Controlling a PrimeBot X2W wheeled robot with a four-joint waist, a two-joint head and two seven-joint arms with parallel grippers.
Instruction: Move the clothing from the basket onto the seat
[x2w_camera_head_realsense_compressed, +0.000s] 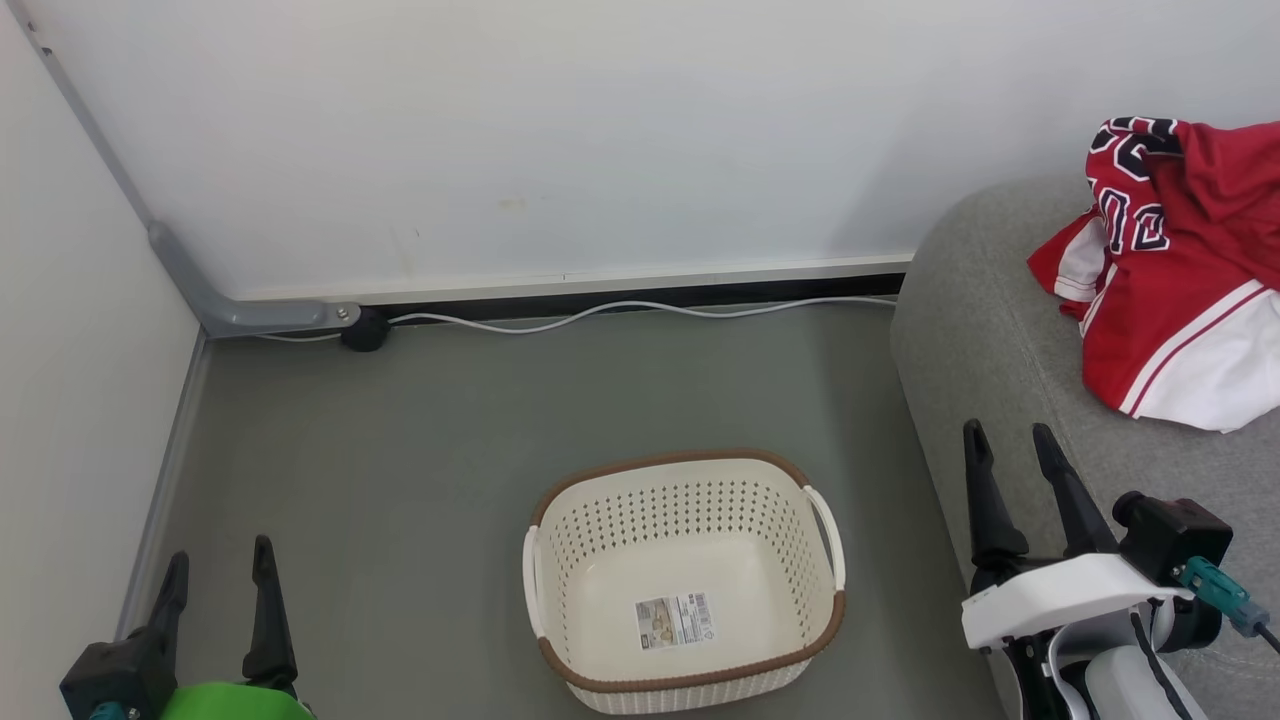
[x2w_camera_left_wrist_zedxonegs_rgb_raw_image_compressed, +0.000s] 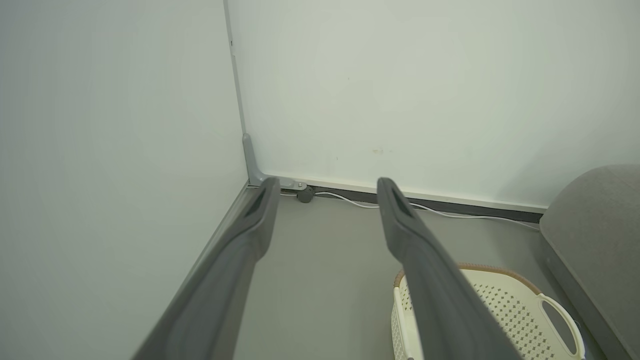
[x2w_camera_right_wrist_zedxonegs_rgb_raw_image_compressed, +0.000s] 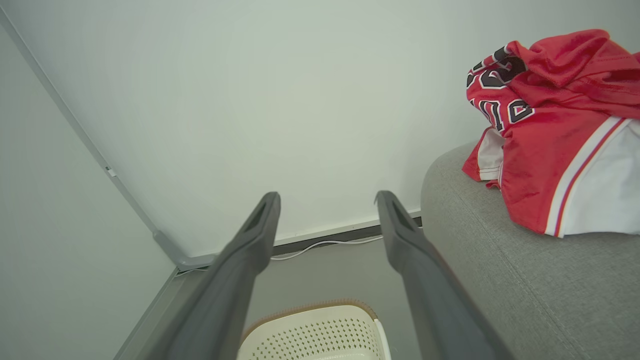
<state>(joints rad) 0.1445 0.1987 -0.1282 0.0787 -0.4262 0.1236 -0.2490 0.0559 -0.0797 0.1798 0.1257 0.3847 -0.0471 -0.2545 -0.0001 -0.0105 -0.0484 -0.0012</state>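
While the left jaws at the lower left of the head view and the right jaws at the lower right stand open, gripping nothing, the basket (x2w_camera_head_realsense_compressed: 690, 458) sits on the floor (x2w_camera_head_realsense_compressed: 400, 450) at lower centre, its label sticker (x2w_camera_head_realsense_compressed: 675, 620) bare. Farther back at the upper right, the clothing (x2w_camera_head_realsense_compressed: 1180, 290) lies crumpled on the seat (x2w_camera_head_realsense_compressed: 980, 330).

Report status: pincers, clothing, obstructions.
Open, empty: left pincer, right pincer. Red clothing heaped on seat, none in basket. White cable along wall, off the path.
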